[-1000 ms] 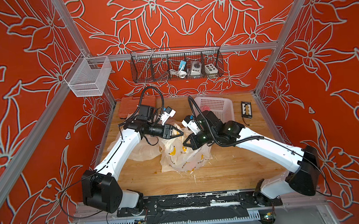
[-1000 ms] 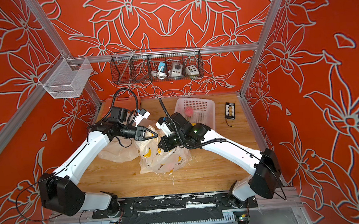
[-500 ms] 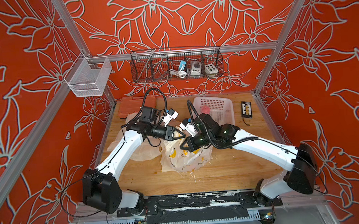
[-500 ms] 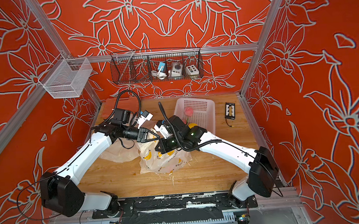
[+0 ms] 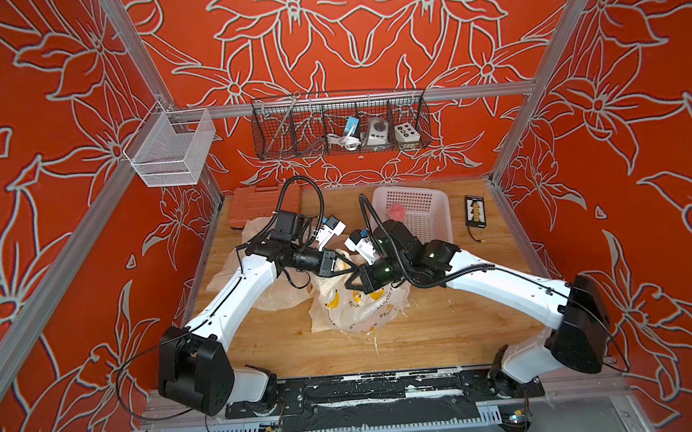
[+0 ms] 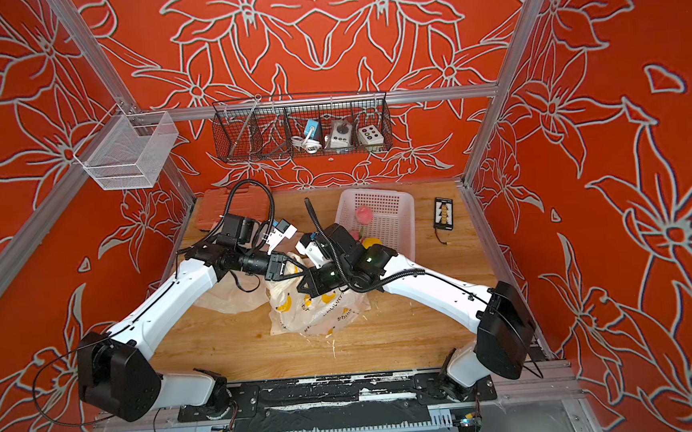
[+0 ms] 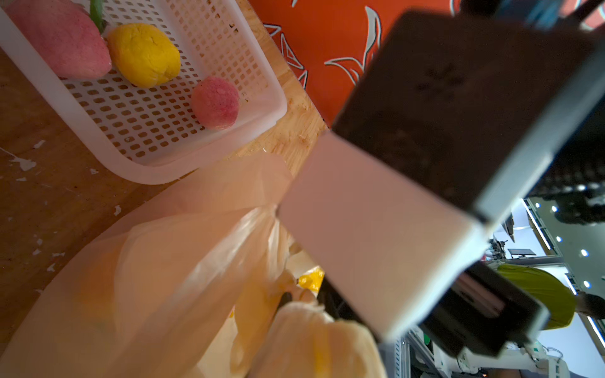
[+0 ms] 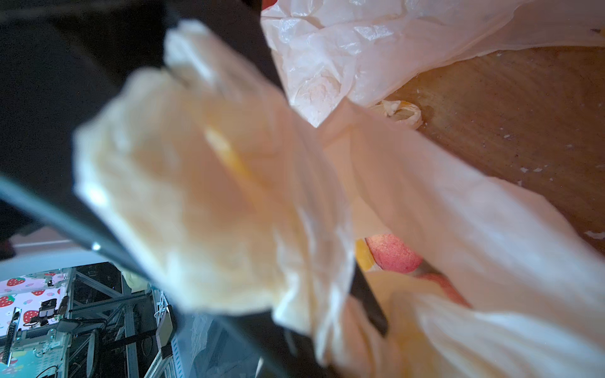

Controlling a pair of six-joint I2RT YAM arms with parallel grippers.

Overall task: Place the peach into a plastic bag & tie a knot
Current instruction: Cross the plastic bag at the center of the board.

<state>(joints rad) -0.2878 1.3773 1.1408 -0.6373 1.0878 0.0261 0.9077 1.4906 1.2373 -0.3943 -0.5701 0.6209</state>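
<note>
The plastic bag (image 5: pixel 355 308) (image 6: pixel 313 313), translucent with yellow banana prints, lies mid-table with its top gathered upward. Inside it, in the right wrist view, shows the pink-red peach (image 8: pixel 393 253). Both grippers meet tip to tip over the bag's top. My left gripper (image 5: pixel 343 268) (image 6: pixel 292 271) is shut on a bunched strip of the bag (image 7: pixel 304 340). My right gripper (image 5: pixel 355 278) (image 6: pixel 304 284) is shut on another twisted part of the bag (image 8: pixel 209 183). One dark finger (image 8: pixel 366 301) pokes out of the plastic, which hides most of both jaws.
A white basket (image 5: pixel 435 202) (image 7: pixel 183 163) at the back right holds two pink fruits and a yellow one. A plain bag (image 5: pixel 257 281) lies under the left arm. An orange case (image 5: pixel 260 202) sits back left, a black device (image 5: pixel 475 212) far right.
The left gripper's jaws have closed on the bag's plastic. The right gripper has barely moved and stayed shut.
</note>
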